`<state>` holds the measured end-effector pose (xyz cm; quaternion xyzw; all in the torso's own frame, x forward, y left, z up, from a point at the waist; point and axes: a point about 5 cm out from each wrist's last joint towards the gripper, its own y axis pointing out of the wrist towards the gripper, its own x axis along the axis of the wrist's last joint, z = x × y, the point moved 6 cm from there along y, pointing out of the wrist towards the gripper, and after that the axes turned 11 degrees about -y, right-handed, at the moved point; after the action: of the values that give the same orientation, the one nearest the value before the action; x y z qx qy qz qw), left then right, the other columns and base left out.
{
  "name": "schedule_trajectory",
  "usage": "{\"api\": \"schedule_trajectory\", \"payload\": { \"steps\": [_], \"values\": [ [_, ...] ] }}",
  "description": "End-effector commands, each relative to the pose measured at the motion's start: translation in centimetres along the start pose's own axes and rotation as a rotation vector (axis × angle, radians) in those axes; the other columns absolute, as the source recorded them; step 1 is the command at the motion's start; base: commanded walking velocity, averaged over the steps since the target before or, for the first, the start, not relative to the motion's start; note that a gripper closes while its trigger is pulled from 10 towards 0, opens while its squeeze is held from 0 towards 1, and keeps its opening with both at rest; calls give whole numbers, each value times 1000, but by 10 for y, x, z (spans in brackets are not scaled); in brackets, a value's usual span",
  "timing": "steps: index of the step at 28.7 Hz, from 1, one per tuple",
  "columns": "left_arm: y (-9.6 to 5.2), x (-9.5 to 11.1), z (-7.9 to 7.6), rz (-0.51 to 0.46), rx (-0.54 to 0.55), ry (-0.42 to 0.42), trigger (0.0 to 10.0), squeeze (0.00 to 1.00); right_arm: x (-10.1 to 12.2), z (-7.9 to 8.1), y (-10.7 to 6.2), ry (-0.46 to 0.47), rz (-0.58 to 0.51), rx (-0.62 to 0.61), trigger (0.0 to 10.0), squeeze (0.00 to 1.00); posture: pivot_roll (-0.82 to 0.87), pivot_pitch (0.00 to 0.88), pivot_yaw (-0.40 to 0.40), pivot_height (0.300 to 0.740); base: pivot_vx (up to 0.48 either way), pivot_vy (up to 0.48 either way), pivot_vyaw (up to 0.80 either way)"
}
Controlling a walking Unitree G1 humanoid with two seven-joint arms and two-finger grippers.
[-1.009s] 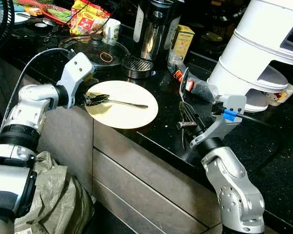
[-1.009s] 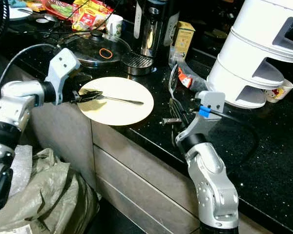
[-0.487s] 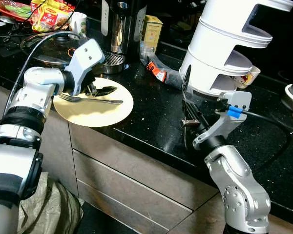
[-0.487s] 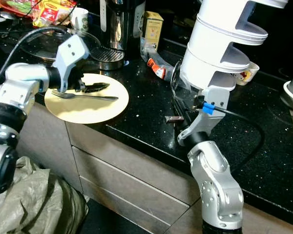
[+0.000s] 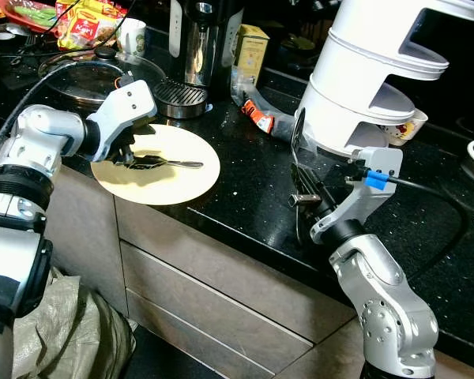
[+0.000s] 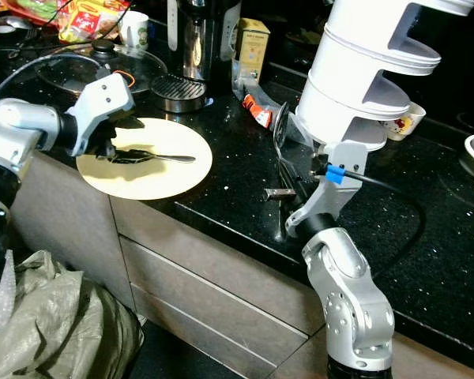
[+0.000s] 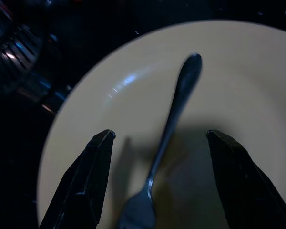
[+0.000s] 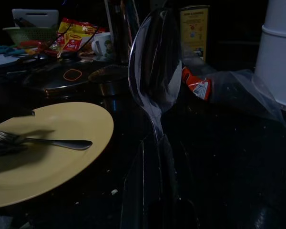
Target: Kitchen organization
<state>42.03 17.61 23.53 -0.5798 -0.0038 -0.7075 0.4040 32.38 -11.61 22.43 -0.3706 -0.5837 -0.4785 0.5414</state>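
The left gripper (image 7: 155, 157) hovers over the yellow plate (image 5: 174, 181) at the counter's (image 5: 245, 189) edge, fingers spread wide on either side of the fork (image 7: 174, 124) lying on it; the right gripper (image 5: 302, 197) is closed on an upright spoon (image 8: 155, 81)

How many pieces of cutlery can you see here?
2. A fork lies on the yellow plate, between the open fingers of the left gripper. A large spoon is held upright by the right gripper. Others may be hidden among the clutter behind.
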Motion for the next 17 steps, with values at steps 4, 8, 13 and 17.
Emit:
{"api": "schedule_trajectory", "payload": {
  "steps": [4,8,13,17],
  "values": [
    [1,4,-3,-51,-34,-54,10000,0,6,-5,-4,-18,-3,-18,10000,0,5,8,-166,740,0,0,0],
    [0,4,-2,-80,-35,-98,10000,0,9,-7,-6,-21,1,-23,10000,0,-12,20,-168,740,0,0,0],
    [2,4,-3,-91,-44,-128,10000,0,10,-10,-9,-27,12,-31,10000,0,-33,37,-173,740,0,0,0],
    [3,-3,-5,-67,-55,-151,10000,0,11,-10,-12,-30,21,-34,10000,0,-47,50,-175,740,0,0,0]
  ]
}}
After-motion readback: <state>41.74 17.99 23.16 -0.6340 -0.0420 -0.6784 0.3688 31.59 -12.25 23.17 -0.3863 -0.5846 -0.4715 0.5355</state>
